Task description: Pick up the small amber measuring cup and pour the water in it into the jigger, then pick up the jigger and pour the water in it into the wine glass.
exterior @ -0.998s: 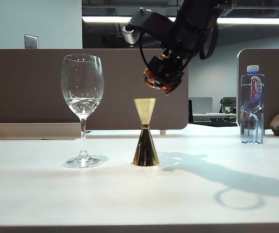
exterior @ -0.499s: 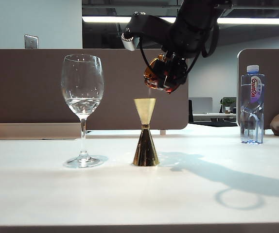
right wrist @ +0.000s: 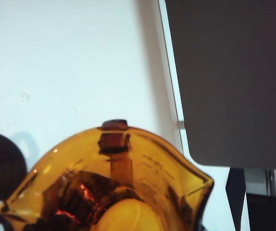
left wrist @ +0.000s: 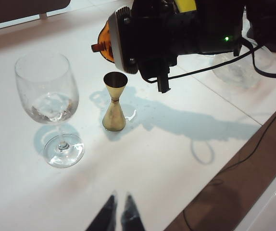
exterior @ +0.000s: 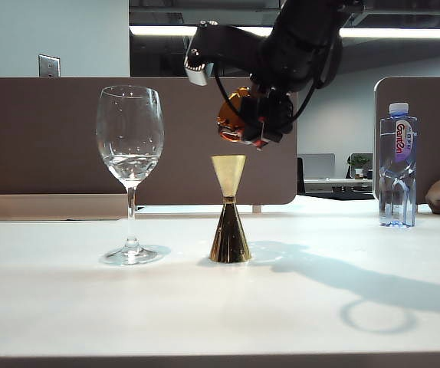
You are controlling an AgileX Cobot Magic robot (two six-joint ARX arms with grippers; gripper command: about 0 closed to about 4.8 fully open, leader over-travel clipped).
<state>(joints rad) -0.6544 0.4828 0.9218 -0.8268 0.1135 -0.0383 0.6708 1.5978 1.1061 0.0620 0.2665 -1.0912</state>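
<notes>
Since earlier frame, my right hand (exterior: 244, 123) rolled further, amber measuring cup (exterior: 234, 121) clamped, tipped steeply directly above jigger (exterior: 228, 208), lip toward its mouth. Wine glass (exterior: 130, 172) left of jigger on table (exterior: 220, 307). Left hand (left wrist: 119, 216) parked, fingers narrow, empty.

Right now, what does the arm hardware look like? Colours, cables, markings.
Right arm is black, with a grey-faced camera module on the wrist and black cables looping beside it. The left wrist view shows a yellow patch, a green indicator light and a trailing black cable. Left pincer shows only two dark, tapered fingertips.
</notes>
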